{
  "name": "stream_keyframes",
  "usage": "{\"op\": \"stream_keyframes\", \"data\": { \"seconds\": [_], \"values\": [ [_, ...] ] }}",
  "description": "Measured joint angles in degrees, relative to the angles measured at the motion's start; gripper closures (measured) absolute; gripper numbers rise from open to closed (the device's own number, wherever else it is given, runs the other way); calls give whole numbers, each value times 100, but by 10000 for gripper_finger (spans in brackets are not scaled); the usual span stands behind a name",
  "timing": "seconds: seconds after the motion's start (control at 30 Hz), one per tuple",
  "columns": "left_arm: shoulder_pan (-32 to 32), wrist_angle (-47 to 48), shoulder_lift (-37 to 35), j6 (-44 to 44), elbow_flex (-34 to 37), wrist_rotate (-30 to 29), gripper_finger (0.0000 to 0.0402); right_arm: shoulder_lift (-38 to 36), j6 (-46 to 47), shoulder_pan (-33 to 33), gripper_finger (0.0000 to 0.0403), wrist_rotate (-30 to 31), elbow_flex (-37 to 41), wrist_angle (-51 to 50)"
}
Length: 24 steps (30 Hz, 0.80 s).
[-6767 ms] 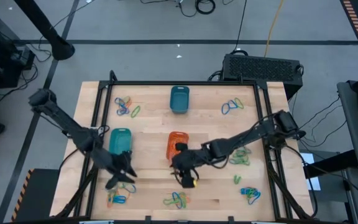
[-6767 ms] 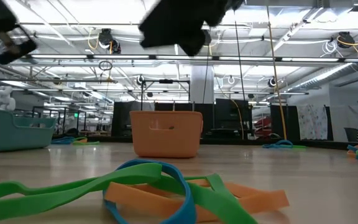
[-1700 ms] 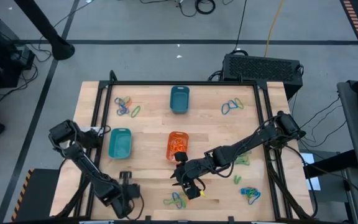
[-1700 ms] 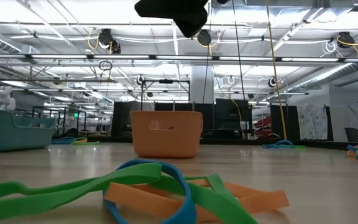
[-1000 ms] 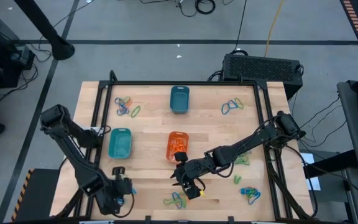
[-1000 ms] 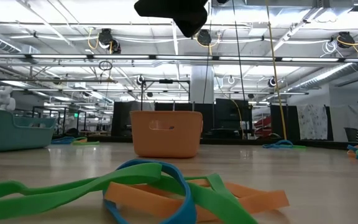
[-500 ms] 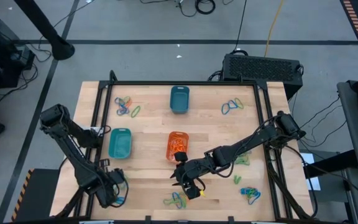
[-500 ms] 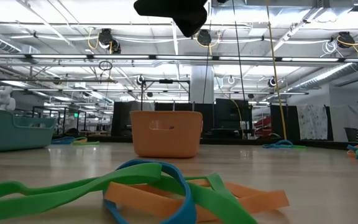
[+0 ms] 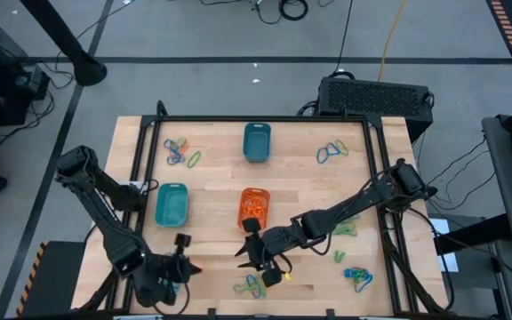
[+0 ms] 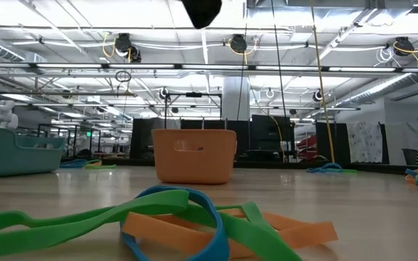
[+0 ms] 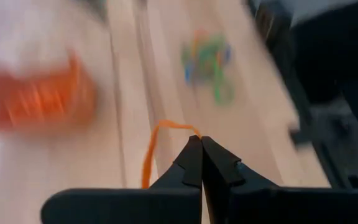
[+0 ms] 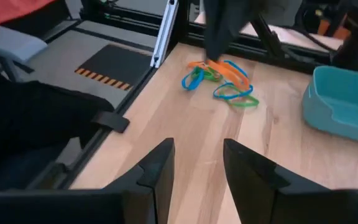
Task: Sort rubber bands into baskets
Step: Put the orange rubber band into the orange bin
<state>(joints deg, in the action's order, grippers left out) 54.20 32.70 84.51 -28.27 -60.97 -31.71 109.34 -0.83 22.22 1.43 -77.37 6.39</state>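
One orange band [image 11: 156, 148] hangs pinched in the closed left gripper [image 9: 183, 267] near the table's [image 9: 212, 191] front left corner, well short of the orange basket [image 9: 253, 208]. Risk: thin grip, band slips in transit. Right gripper [image 9: 249, 258], empty and parted, hovers just before that basket; collision possible
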Motion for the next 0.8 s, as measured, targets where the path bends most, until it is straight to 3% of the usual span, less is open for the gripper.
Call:
{"op": "stream_keyframes", "data": {
  "seconds": [0.13, 0.23, 0.6, 0.8],
  "values": [
    [-248, -1069, 0, 1165, 57, -132, 402, 186, -255, -11, 272, 0, 1, 675],
    [-471, -1477, 0, 1657, 115, 156, 402, 244, -745, 7, 261, -15, 1, 908],
    [-1143, -1907, 0, 2257, 236, 1242, 402, 244, -738, 8, 157, -152, 1, 980],
    [-1304, -2209, 0, 2466, 236, 1498, 402, 244, -742, -7, 127, -153, 1, 967]
  ]
}}
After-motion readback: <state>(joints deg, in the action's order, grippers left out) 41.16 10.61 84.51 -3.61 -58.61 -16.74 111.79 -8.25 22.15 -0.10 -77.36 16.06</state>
